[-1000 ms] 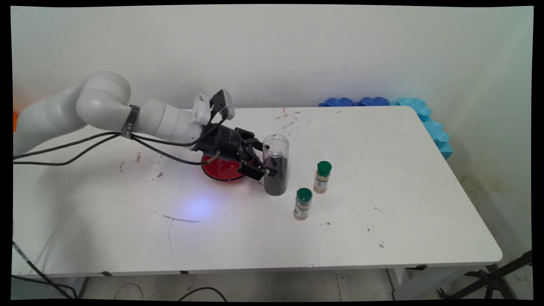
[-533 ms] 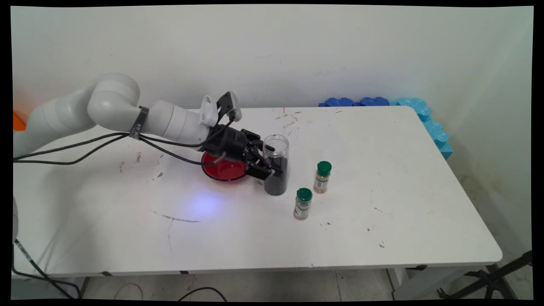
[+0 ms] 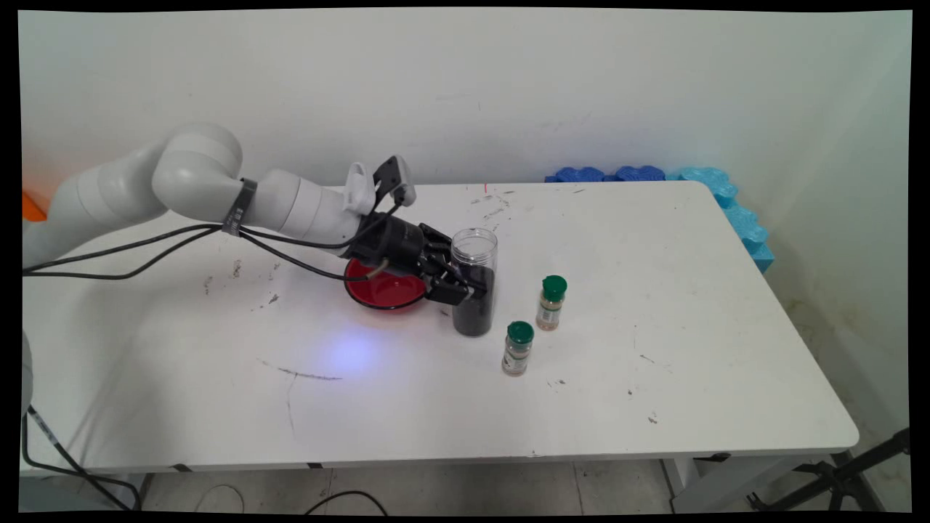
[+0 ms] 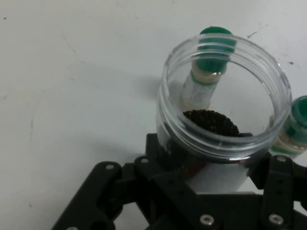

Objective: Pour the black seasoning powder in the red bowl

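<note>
Counting the table (image 3: 654,407) first: one clear jar (image 3: 474,282) of dark granules, lid off, one red bowl (image 3: 383,292), two green-capped spice bottles (image 3: 517,348) (image 3: 551,302). Since a second ago I've pushed in toward the jar, and it has shifted slightly, still standing straight as before. My gripper (image 3: 456,283) is clamped on the jar about mid-height, fingers narrowed to its width and pressing either side. The jar stands just right of the bowl, both bottles nearby on its right. In the hand view the jar's open mouth (image 4: 224,93) sits right above my linkage, granules heaped inside, one bottle (image 4: 207,72) showing through the glass.
</note>
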